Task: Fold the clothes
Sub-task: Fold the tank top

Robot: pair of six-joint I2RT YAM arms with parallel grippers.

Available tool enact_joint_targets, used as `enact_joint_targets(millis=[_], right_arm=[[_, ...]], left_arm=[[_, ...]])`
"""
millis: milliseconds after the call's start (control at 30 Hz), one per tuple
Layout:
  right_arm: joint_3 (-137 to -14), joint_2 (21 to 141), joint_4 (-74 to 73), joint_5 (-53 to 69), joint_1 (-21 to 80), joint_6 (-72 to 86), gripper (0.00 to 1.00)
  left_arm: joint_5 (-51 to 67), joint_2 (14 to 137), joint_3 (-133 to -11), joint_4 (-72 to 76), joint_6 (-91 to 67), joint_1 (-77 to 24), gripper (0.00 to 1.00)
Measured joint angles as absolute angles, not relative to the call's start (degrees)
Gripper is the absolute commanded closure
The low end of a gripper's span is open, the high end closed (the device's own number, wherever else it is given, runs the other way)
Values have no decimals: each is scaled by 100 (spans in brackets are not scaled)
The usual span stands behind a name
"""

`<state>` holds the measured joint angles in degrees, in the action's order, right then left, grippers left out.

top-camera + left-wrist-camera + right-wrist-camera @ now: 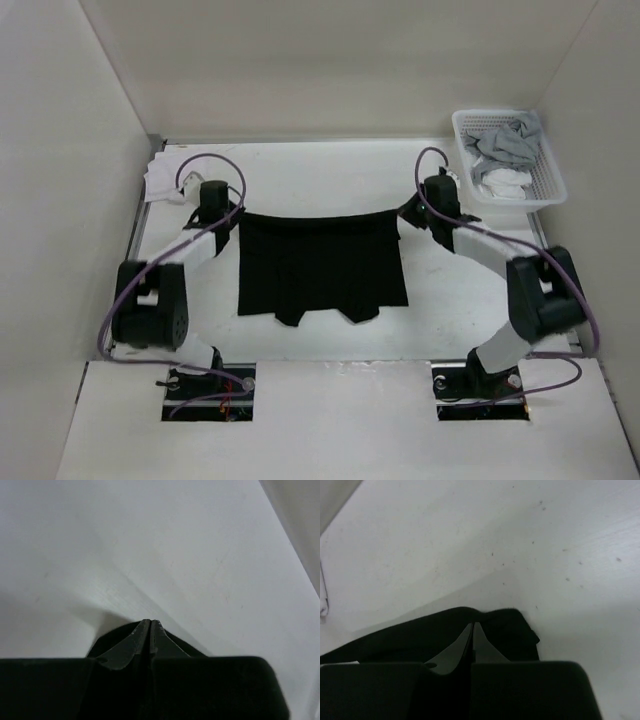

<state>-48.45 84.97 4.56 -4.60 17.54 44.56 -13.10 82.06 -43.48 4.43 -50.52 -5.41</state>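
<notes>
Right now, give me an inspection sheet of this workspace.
Surface: white table, a few small specks.
Job's things: black shirt, held taut by its far corners.
Clutter: white cloth at far left corner; basket at far right holding grey and white garments.
Grippers: left gripper shut on shirt; right gripper shut on shirt.
Cables: purple cables loop along each arm.
Surroundings: white walls on three sides.

We see a white table (320, 180); across its middle lies a black T-shirt (320, 265), spread wide; in the far right corner stands a white basket (520, 203); in the far left corner lies a white cloth (160, 175).
</notes>
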Motion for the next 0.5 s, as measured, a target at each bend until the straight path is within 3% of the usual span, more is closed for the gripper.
enact_joint_targets(millis=[200,333,500], right_arm=[[-6530,10302,803,231,1376,4506,100],[-6388,10114,1033,349,1299,4508,100],[-5299,9172,1345,379,1315,4598,100]], left_arm=[[-1114,9880,-5837,1028,-5076,-440,99],[-1044,9657,-5690,1271,-5096,-379,99],[-1000,8510,-4416,1702,-5227,-366,99]])
